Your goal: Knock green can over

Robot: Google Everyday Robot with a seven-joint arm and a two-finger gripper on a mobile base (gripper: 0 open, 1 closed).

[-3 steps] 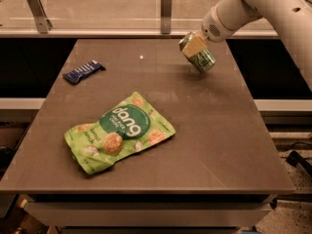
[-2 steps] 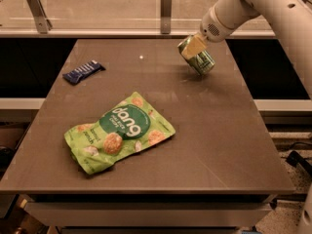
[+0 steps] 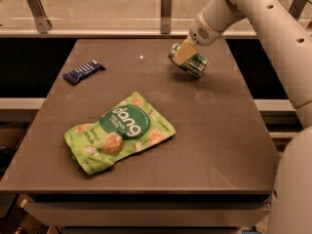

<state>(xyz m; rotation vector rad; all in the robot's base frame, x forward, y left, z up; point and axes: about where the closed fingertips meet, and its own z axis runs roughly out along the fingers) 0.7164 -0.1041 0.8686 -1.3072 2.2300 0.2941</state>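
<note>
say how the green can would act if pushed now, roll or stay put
The green can is a round cylinder tipped off upright, so it would likely roll once flat. It looks small and metal, so probably light, stiff and quick to slide on the smooth table. The gripper holds the can around its middle, near the far edge.
</note>
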